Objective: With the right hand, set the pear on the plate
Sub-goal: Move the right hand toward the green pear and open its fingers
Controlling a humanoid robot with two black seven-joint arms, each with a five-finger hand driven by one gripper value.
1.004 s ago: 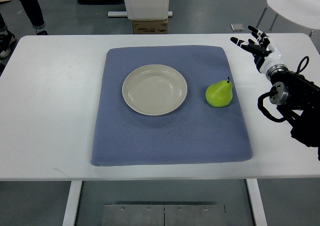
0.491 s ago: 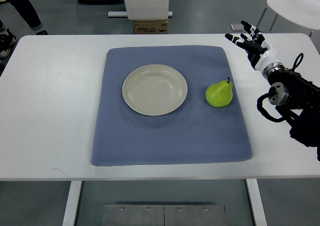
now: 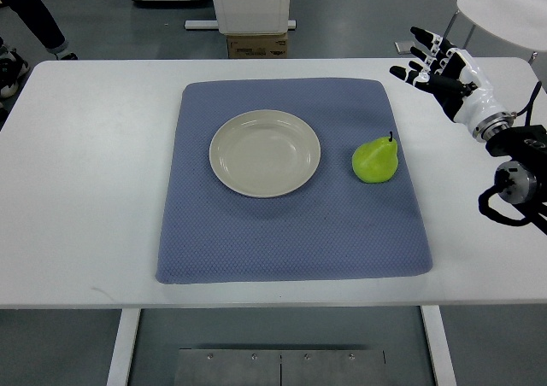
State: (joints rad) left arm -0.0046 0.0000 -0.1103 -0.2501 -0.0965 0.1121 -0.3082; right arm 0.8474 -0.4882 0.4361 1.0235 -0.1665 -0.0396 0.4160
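fingers (image 3: pixel 425 62) spread, empty; right hand (image 3: pixel 446 72) moved up/back vs earlier; pear (image 3: pixel 375 160) beside plate (image 3: pixel 265 153).

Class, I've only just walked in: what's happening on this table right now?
A robot is set to put a green pear on a plate, but nothing is being held yet. The pear lies on the blue mat, to the right of the empty plate and apart from it. The right hand is over the table's far right corner with fingers spread, well away from the pear. No left hand shows.
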